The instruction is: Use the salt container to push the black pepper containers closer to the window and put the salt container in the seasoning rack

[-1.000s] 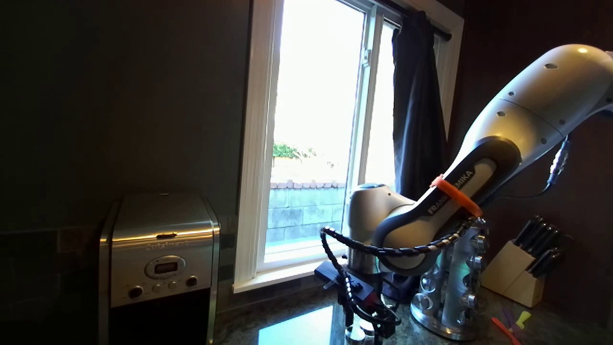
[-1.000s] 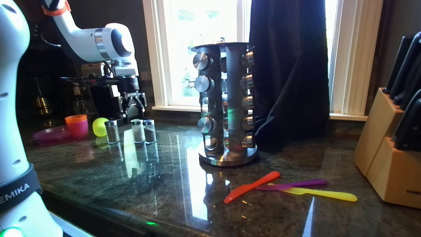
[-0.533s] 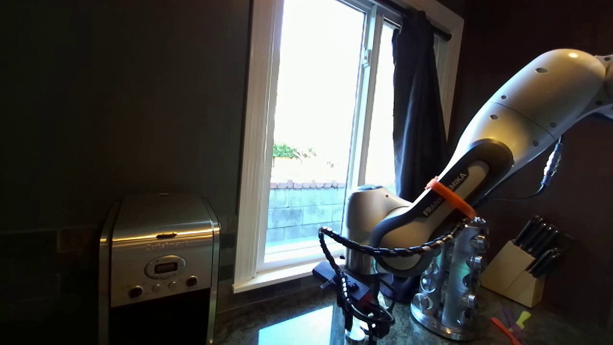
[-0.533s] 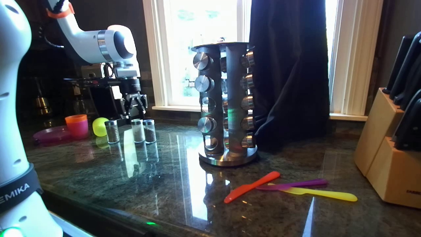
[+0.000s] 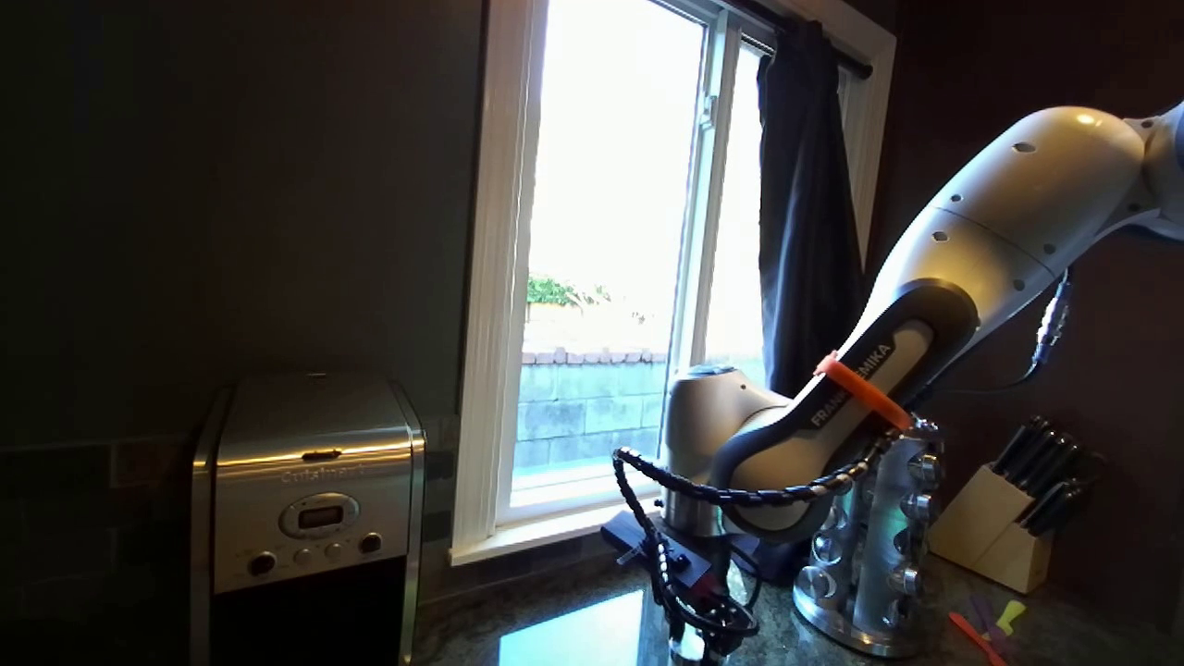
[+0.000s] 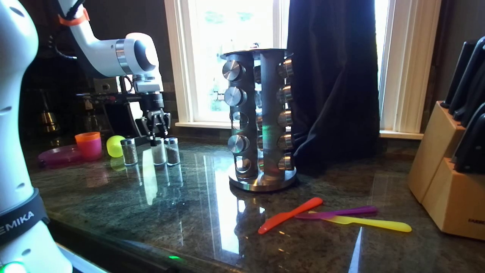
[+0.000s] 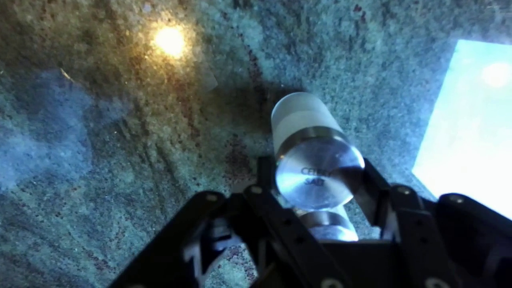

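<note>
Gripper poised at the salt container on a dark counter; pushing and racking look still to be done.
Left to right in an exterior view, set in from the counter's front edge: a black pepper container, judging by its dark fill; the pale-filled salt container; and just beside it, a second black pepper container. The salt container stands upright, long axis vertical, its lid facing up, "SALT" readable in the wrist view. The gripper points down, fingers either side of that lid; I cannot tell whether they pinch it. The salt container seems to rest on the counter, not yet lifted. Above the back edge is the bright window, where the peppers should presumably go; farther right stands the silvery seasoning rack.
</note>
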Controlling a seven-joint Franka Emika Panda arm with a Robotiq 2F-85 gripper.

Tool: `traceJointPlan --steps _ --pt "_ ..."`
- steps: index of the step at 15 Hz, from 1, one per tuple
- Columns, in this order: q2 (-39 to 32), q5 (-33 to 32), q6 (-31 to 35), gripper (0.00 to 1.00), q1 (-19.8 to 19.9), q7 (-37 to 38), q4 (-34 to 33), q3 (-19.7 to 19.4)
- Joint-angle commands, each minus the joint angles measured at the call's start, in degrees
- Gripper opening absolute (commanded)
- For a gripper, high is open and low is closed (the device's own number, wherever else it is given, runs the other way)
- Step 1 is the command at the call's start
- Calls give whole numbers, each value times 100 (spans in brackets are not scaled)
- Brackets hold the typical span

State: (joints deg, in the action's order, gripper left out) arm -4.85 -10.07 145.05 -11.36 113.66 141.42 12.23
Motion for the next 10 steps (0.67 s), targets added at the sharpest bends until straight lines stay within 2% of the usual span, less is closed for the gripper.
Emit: traceJointPlan --steps 1,6,10 --pt "4 -47 178 25 -122 105 4 -93" --pt "469 323 -355 25 -152 -421 81 16" --pt "695 1325 -935 25 -196 -1479 139 128"
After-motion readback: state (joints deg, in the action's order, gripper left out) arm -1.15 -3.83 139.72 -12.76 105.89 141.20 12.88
